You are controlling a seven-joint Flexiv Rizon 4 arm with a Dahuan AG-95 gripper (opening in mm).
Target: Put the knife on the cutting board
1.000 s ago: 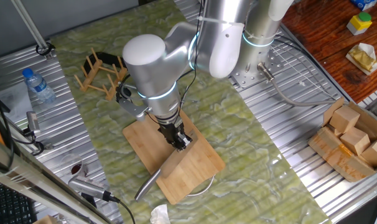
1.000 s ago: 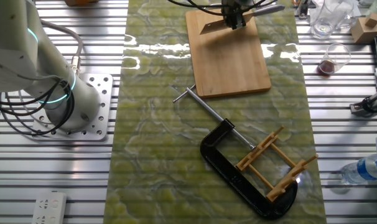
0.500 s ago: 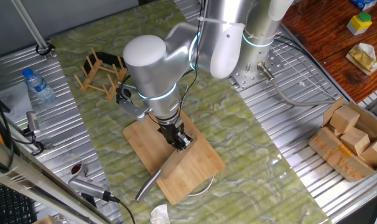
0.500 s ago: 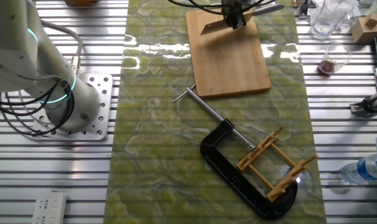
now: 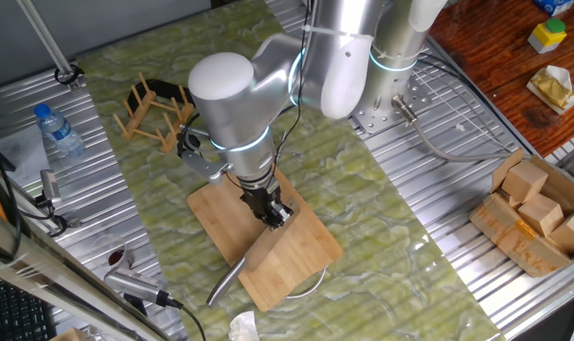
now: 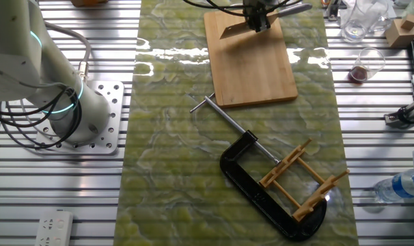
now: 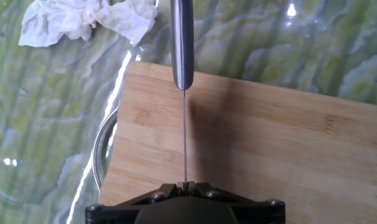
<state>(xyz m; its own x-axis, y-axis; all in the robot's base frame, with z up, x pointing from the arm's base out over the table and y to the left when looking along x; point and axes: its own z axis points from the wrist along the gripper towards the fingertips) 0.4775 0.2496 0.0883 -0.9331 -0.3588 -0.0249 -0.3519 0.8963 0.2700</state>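
The cutting board (image 5: 221, 213) lies on the green mat; it also shows in the other fixed view (image 6: 251, 65) and fills about half of the hand view (image 7: 269, 155). My gripper (image 5: 276, 216) is shut on the knife's blade (image 5: 292, 256), which mirrors the board's wood. The handle (image 5: 225, 281) juts past the board's front-left edge. In the other fixed view the gripper (image 6: 257, 20) holds the knife (image 6: 234, 27) over the board's far end. In the hand view the gripper (image 7: 186, 185) pinches the blade (image 7: 185, 137) edge-on, handle (image 7: 182, 43) pointing away. I cannot tell whether the blade touches the board.
A black C-clamp (image 6: 261, 171) with a metal rod lies by a wooden peg rack (image 6: 302, 181). A crumpled tissue (image 7: 89, 22) lies beyond the board. A wire ring (image 7: 104, 149) sticks out under the board's edge. A water bottle (image 5: 58, 130) and wooden blocks (image 5: 538, 213) stand off the mat.
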